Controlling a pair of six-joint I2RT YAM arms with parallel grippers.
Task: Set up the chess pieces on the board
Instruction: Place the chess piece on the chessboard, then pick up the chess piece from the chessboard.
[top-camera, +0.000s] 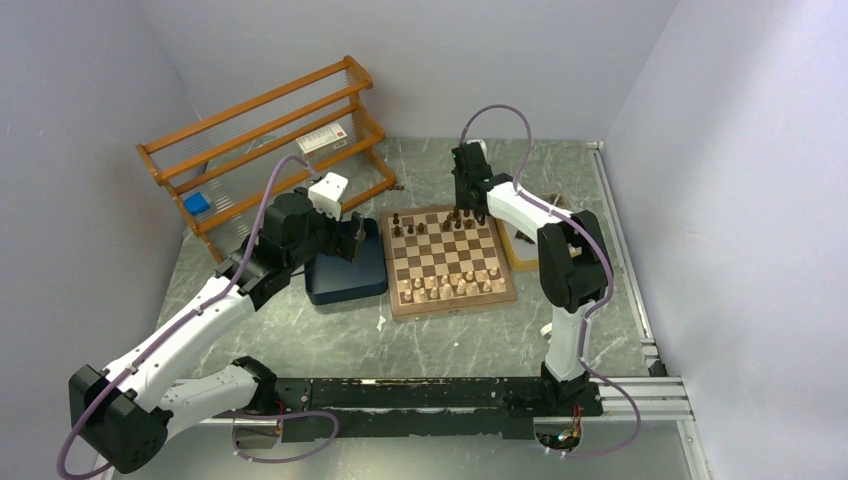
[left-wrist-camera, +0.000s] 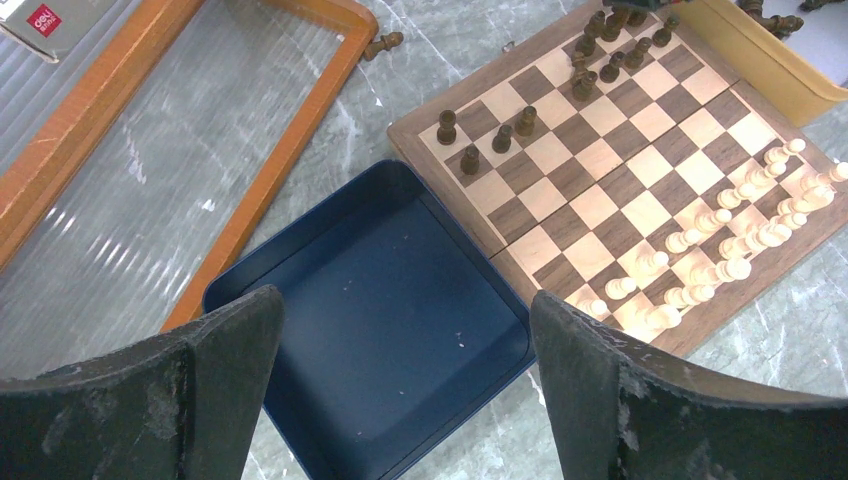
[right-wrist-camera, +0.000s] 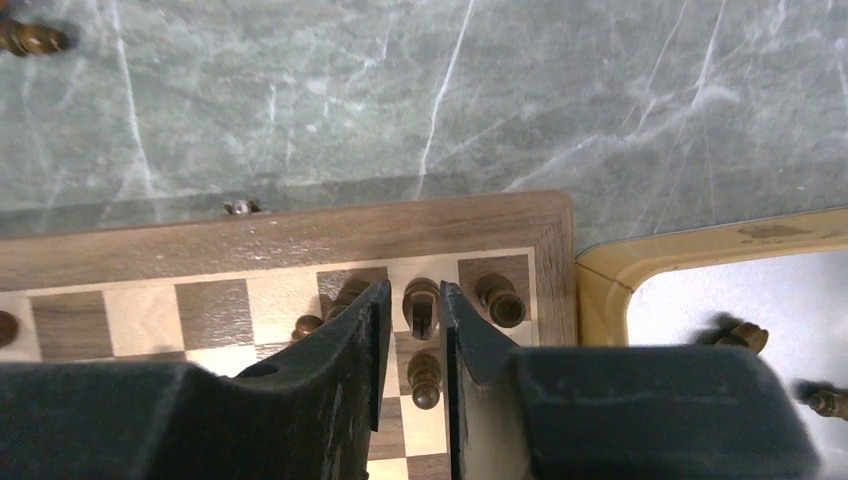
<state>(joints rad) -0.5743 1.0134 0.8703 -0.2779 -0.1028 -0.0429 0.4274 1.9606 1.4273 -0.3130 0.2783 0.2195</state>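
Right wrist: dark chess piece (right-wrist-camera: 421, 303) stands between tips of right claw (right-wrist-camera: 412, 292).

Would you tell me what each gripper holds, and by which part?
The left gripper holds nothing. The right gripper flanks the upper part of a dark chess piece standing on the board; whether it grips it cannot be told.

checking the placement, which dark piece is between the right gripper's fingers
The back-row dark piece one square in from the board's corner; its corner neighbour stands outside the right gripper's fingers.
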